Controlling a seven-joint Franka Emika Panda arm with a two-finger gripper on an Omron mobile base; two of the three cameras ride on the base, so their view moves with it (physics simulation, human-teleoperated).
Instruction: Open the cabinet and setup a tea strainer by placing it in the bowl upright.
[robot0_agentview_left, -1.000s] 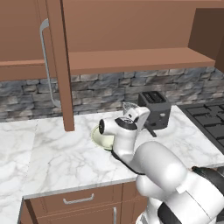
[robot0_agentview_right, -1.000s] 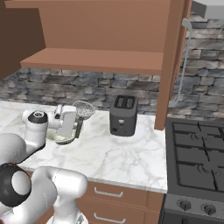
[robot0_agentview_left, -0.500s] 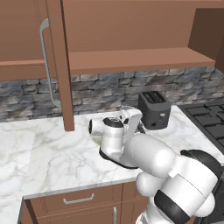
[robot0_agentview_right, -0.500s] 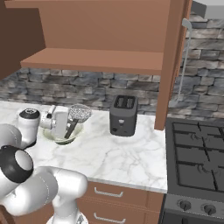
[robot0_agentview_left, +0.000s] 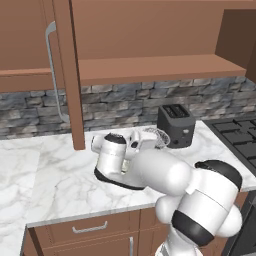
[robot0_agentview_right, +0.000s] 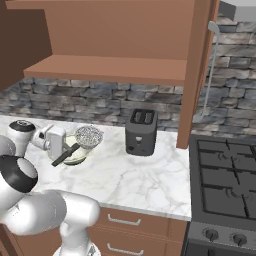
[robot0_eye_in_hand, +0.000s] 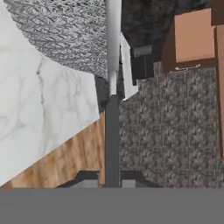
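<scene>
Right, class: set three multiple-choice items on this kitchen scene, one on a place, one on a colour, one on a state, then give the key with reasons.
1. Where is the toaster?
A. on the stove
B. on the counter, right of the bowl
C. on the cabinet shelf

2. What colour is the toaster?
A. black
B. red
C. white

3. What is the gripper doing?
A. standing open above the stove
B. shut on the strainer's handle
C. pulling a drawer handle

Key: 1 B, it stands on the marble counter beside the bowl. 2 A, its body is black. 3 B, the strainer hangs over the bowl with its dark handle between the fingers.
</scene>
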